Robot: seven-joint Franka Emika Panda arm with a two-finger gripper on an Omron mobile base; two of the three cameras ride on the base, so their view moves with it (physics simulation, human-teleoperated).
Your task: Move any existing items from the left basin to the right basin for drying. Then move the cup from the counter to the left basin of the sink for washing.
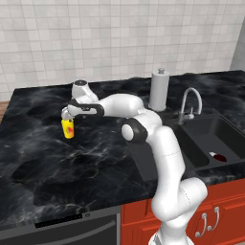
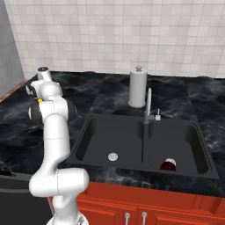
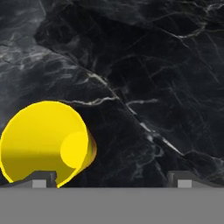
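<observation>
Half the job looks done: the dark red bowl sits in the right basin. Next, the yellow cup stands on the counter, under the wide-open gripper, not grabbed yet.

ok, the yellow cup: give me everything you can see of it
The cup is a small bright yellow tumbler with a red mark on its side, smooth and plastic-looking. It stands upright on the black marble counter, left of the sink. The hand view looks down into its open mouth. The open gripper hovers over it, off-centre, not gripping it.
</observation>
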